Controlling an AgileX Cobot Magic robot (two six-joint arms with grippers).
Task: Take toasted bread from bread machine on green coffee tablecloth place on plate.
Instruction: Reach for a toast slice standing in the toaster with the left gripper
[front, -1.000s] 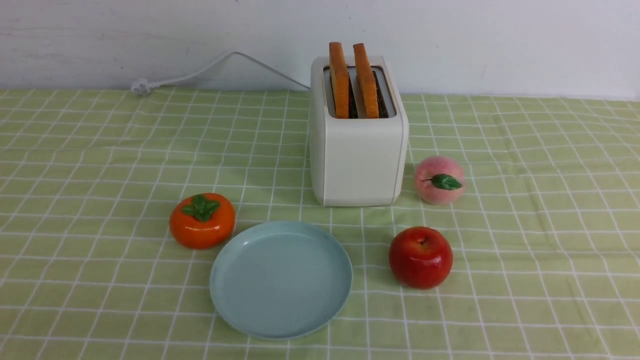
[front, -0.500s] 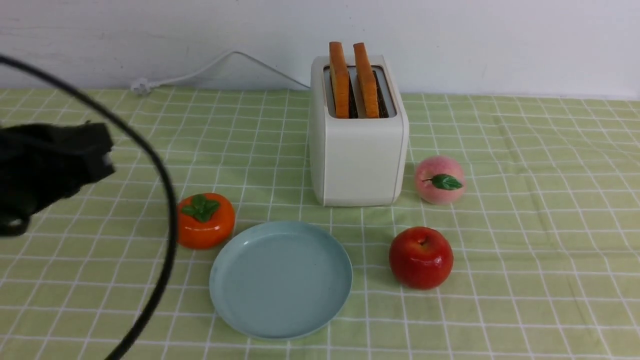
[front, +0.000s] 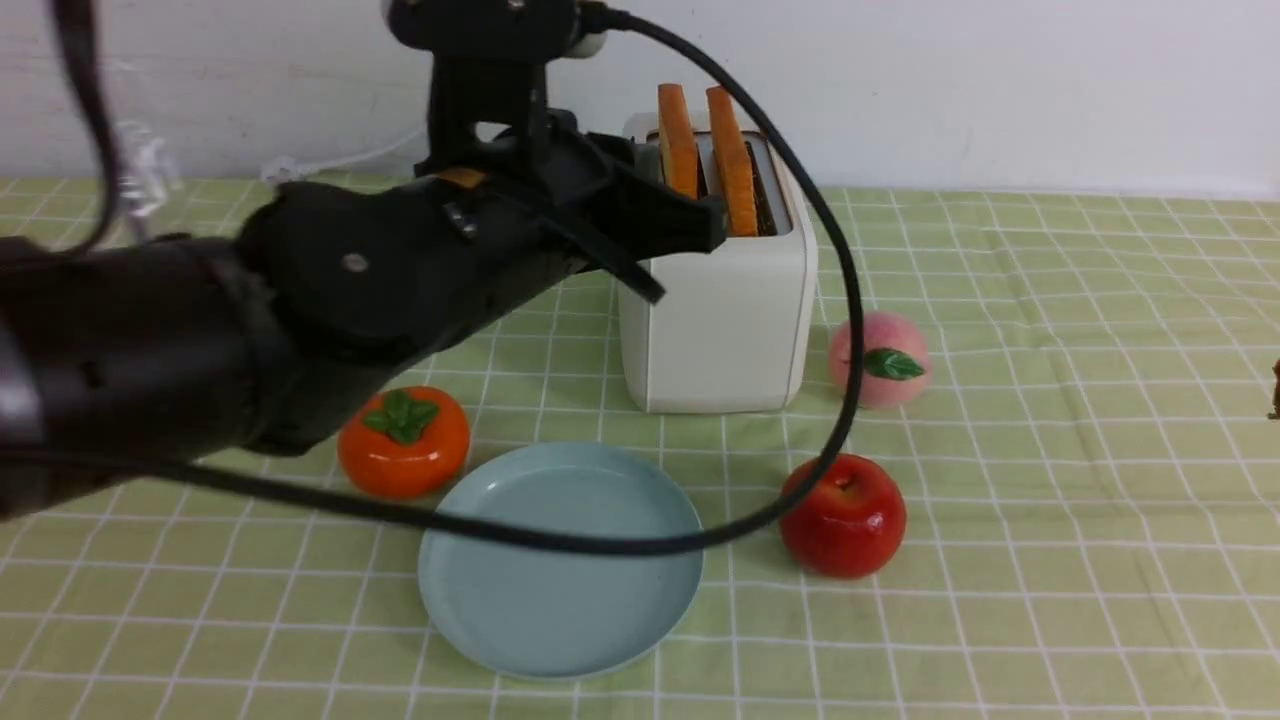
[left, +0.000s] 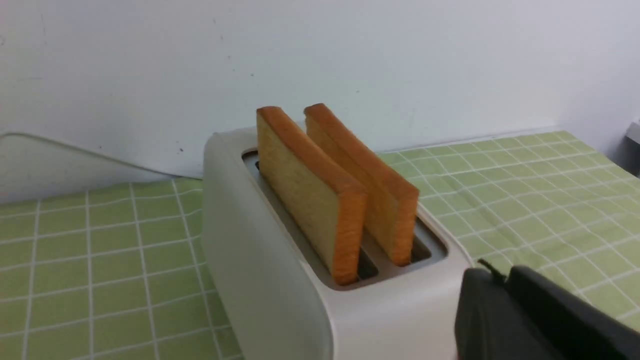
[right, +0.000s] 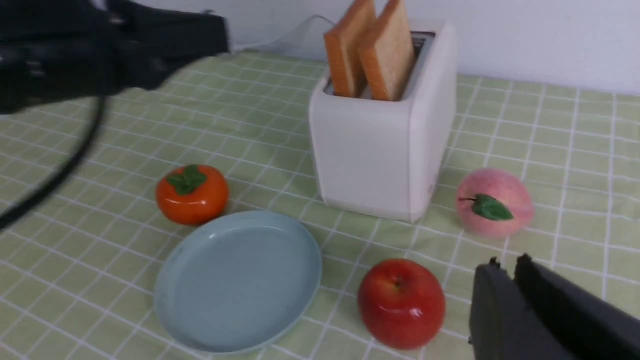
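Front view: the left arm (front: 350, 270) is seen stretched over a green checked cloth (front: 1050, 300) that covers the surface. The left jaws are held near the top of a cream toaster (front: 730, 330); from here it cannot be told whether they are apart. Two slices of toast (front: 678, 150) stand upright in the slots, just beyond the jaws. Well below the jaws and nearer the robot lies a blue-grey plate (front: 570, 600), with a persimmon (front: 405, 445) and an apple (front: 845, 515) on either side. A peach (front: 880, 360) lies beside the toaster.

Left wrist view: the left jaws are shown together, clamped on nothing. The toast stands just ahead of them, untouched, in the toaster.

Right wrist view: the right jaws are shown together, clamped on nothing. The apple lies just beside them and the peach just beyond. The plate, toaster and toast are set farther ahead, well apart from the jaws.
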